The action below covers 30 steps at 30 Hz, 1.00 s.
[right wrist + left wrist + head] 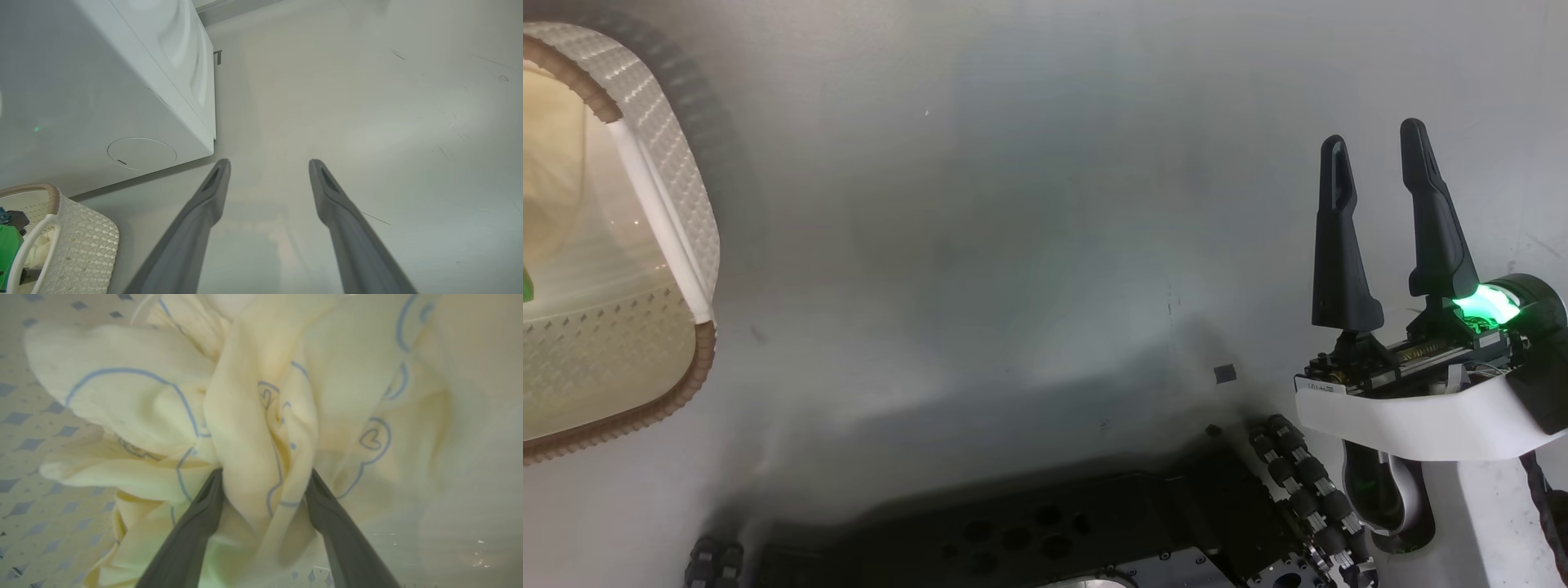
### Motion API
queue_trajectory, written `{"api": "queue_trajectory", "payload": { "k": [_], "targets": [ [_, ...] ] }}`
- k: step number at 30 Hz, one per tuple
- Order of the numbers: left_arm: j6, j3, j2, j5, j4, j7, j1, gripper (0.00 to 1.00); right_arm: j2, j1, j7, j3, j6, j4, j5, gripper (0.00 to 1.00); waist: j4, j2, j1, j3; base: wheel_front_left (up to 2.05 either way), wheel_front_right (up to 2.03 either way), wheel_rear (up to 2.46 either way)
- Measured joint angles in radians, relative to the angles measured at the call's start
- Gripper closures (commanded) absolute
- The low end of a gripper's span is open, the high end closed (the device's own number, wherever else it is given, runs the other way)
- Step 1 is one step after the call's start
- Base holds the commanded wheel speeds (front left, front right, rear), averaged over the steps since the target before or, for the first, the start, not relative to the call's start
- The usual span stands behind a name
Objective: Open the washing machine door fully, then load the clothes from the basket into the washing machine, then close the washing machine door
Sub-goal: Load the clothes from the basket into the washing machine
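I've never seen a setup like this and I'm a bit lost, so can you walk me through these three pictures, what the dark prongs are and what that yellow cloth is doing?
These are three cameras on one two-armed robot. The dark prongs are its gripper fingers. The head camera looks down at the floor: the right gripper stands open over bare floor, holding nothing, and the basket sits at the left edge. The left wrist camera looks along the left gripper, pushed into the clothes inside the basket, a fold of fabric between its spread fingers but not yet pinched. The right wrist camera shows the washing machine beside the basket.
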Motion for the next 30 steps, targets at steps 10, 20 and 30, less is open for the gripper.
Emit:
{"api": "queue_trajectory", "payload": {
  "k": [10,20,30],
  "targets": [
    [0.016,0.004,0.001,0.007,0.003,-0.060,-0.003,1.00,0.000,-0.027,0.000,0.000,0.000,0.000,0.001,0.00,-0.006,0.0000,0.0000,0.018,0.00,0.00,0.00],
    [-0.003,0.027,-0.008,-0.011,-0.019,-0.259,-0.002,1.00,-0.001,-0.095,0.000,-0.019,0.002,-0.001,-0.002,0.00,0.006,0.0000,0.0000,0.021,0.00,0.00,0.00],
    [-0.049,0.109,-0.088,-0.124,0.042,-0.541,0.025,1.00,-0.004,-0.145,0.000,-0.088,0.012,0.036,-0.066,0.00,0.048,0.0000,0.0000,-0.039,0.00,0.00,0.00]
  ]
}}
